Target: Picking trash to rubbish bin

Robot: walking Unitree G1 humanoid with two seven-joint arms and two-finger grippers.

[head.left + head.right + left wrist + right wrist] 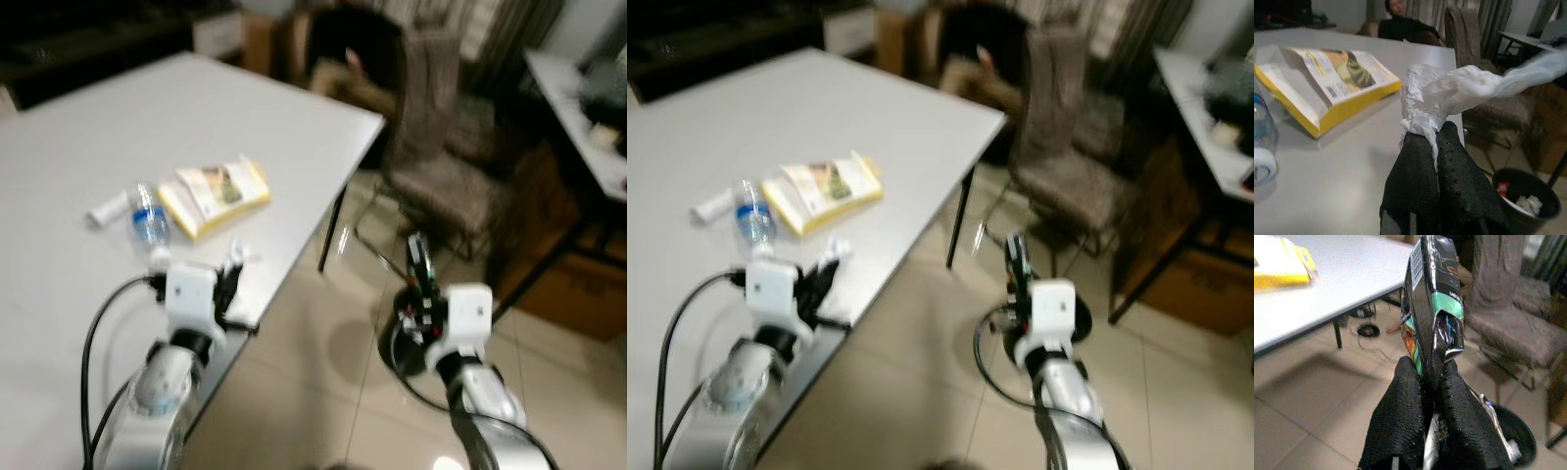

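Note:
My left gripper [1436,132] is shut on a crumpled white tissue [1449,93] and hovers over the near edge of the white table [118,127]. My right gripper [1430,369] is shut on a dark snack wrapper [1432,298], held upright over the floor to the right of the table. A black rubbish bin [397,345] stands on the tiles just beneath and behind the right gripper [419,274], with some scraps inside it [1525,196]. On the table lie a yellow box [216,196], a clear plastic bottle [149,227] and a small white tube [108,208].
A patterned chair [446,147] stands past the table's corner, with a person [343,59] in dark clothes seated behind it. A second table [578,108] and a cardboard box [578,284] are at the right. Tiled floor lies between the tables.

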